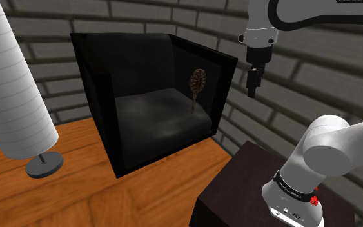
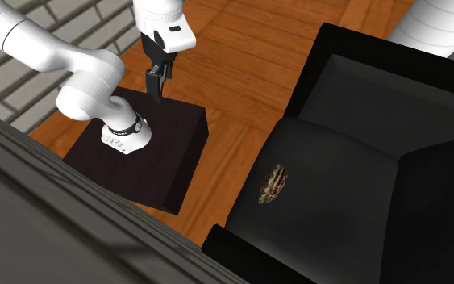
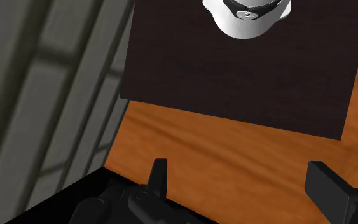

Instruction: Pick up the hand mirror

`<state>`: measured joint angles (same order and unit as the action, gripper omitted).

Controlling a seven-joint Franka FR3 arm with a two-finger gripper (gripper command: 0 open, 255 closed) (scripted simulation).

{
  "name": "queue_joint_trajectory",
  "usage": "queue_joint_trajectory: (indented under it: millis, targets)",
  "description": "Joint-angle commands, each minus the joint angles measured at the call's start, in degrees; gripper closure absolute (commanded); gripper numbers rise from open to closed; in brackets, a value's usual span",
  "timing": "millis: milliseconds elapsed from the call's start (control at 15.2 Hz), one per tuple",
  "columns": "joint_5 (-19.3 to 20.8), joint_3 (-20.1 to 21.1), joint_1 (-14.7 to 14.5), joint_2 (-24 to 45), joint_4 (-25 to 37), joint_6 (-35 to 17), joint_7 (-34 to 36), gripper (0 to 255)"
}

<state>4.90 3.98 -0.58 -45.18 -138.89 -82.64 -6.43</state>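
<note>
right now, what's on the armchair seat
A brownish hand mirror rests on the armchair seat, close to one armrest. The patch of seat under it is hidden.

The white arm (image 1: pixel 331 145) has rounded links, a black lettered band (image 1: pixel 294 187), a red mark (image 1: pixel 314 200) and a black gripper (image 1: pixel 252 95).

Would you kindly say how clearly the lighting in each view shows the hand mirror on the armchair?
Shoulder view: the hand mirror stands out brown against the dim armchair, its seat faintly sheened. Second exterior view: likewise bright on murky upholstery. Wrist view: evenly lit floor and stand beyond the gripper.
</note>
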Motion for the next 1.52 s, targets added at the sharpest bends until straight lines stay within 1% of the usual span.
queue_joint_trajectory:
  millis: [0,198,396,726,924,1056,1254,1452]
  targets:
    - [0.0,0.0,0.0,0.0,0.0,0.0,0.0,0]
    - [2.5,-4.7,-0.3,2.7,0.6,-4.7,-7.7,0]
    - [4.1,-9.2,-0.9,6.3,2.1,-9.4,-15.4,0]
    - [4.4,-16.3,-2.6,14.2,6.7,-16.5,-28.2,0]
    - [2.9,-20.2,-4.0,19.8,10.6,-20.0,-36.2,0]
    - [1.1,-22.7,-5.1,23.8,13.8,-21.9,-41.8,0]
    - [-2.7,-26.1,-6.7,30.3,19.1,-23.9,-50.4,0]
    - [-7.8,-28.8,-7.7,37.3,25.5,-24.6,-59.3,0]
